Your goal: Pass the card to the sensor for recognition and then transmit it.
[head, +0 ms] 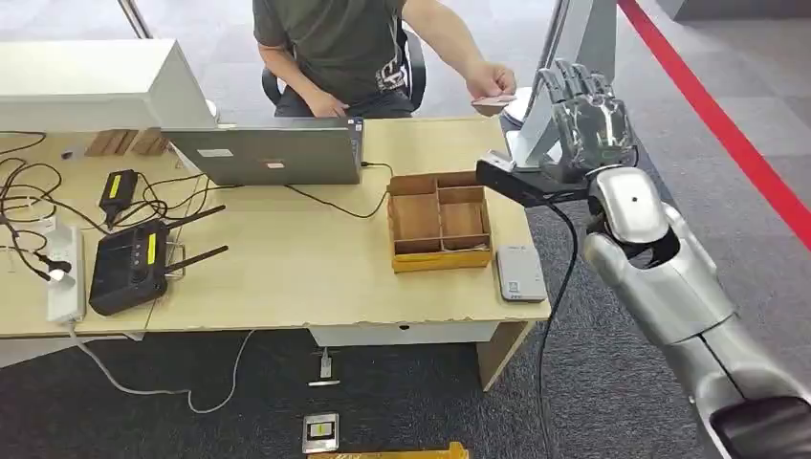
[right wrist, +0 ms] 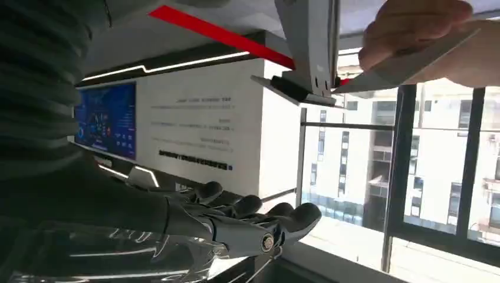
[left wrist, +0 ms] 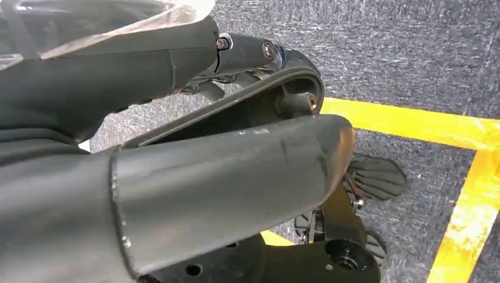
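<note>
The right hand (head: 588, 107) is raised beside the far right corner of the desk (head: 287, 268), fingers apart and extended, holding nothing; the right wrist view shows the same flat, spread fingers (right wrist: 259, 215). It sits this way, palm presented, most likely to receive something. The card (head: 493, 99) is not with the robot: a person (head: 354, 48) seated behind the desk pinches it in a hand (head: 493, 78) stretched toward the robot, just beside the raised fingers but apart from them. In the right wrist view the card (right wrist: 407, 62) appears as a thin pale sheet held near the base of a grey stand (right wrist: 309, 47). A grey, flat reader (head: 520, 273), probably the sensor, lies on the desk's near right corner beside a wooden tray (head: 440, 258) with compartments, within reach of the same arm once the card is taken. The left hand hangs down, open; its wrist view looks down at the floor. The handover seems not yet made, so the task appears to be at its start.
</note>
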You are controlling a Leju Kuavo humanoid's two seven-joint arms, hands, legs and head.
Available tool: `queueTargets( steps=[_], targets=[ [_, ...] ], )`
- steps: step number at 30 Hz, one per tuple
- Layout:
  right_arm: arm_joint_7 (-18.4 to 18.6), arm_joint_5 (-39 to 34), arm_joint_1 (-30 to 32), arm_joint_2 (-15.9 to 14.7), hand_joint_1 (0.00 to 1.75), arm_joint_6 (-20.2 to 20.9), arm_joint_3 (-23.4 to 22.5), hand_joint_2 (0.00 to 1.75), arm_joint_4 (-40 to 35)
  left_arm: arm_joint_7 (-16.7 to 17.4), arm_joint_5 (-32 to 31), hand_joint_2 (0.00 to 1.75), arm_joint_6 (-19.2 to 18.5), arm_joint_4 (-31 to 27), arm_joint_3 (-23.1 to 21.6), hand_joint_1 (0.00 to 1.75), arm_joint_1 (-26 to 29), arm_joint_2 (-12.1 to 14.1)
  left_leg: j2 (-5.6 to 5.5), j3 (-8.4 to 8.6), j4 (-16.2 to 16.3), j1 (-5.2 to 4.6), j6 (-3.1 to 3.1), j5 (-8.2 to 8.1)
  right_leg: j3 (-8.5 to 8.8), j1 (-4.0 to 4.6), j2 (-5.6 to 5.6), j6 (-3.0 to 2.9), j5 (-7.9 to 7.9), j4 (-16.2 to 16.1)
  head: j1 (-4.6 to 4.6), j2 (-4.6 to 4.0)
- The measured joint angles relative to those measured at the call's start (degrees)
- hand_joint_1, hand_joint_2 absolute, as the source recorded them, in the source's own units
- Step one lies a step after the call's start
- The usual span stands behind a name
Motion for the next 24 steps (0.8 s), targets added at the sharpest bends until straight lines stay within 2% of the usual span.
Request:
queueTargets(
  steps=[5,14,16,17,24],
  targets=[
    [-0.3,-1.3,-2.0,3.1,0.00,-2.5,2.1,1.75,6.4,0.0,0.5,0.00,-0.1,0.0,-0.2,0.00,0.0,0.0,0.00,0.01,0.0,0.00,-0.01,0.02,-0.02,0.01,0.00,-0.02,0.01,0.0,0.00,0.00],
    [-0.8,-2.1,-2.4,5.4,0.00,-4.4,3.9,1.75,12.7,0.7,1.2,0.00,0.3,0.0,-0.2,0.00,0.1,0.0,0.01,-0.02,0.0,0.00,0.00,0.00,-0.06,-0.02,0.00,-0.01,0.01,0.0,0.00,0.00],
    [-0.7,-2.0,-2.4,5.5,0.96,-4.8,4.3,1.75,13.5,0.6,1.2,0.00,0.3,0.0,-0.2,0.00,0.2,0.0,0.02,-0.02,0.0,0.00,0.00,0.00,-0.06,-0.02,0.00,-0.01,0.01,0.0,0.00,0.00],
    [-0.5,-2.1,-2.4,5.6,1.75,-5.0,4.4,1.75,13.9,0.6,1.2,0.00,0.3,0.0,-0.2,0.00,0.2,0.0,0.03,-0.01,0.0,0.00,0.00,0.00,-0.06,-0.01,0.00,-0.01,0.01,0.0,0.00,0.00],
    [-0.5,-3.2,-2.4,5.6,1.75,-5.3,4.8,1.75,15.5,0.4,1.6,0.00,0.3,0.0,-0.2,0.00,0.3,0.0,0.03,-0.01,0.0,0.00,0.00,0.00,-0.07,-0.01,0.00,-0.01,0.01,0.0,0.00,0.00]
  ],
)
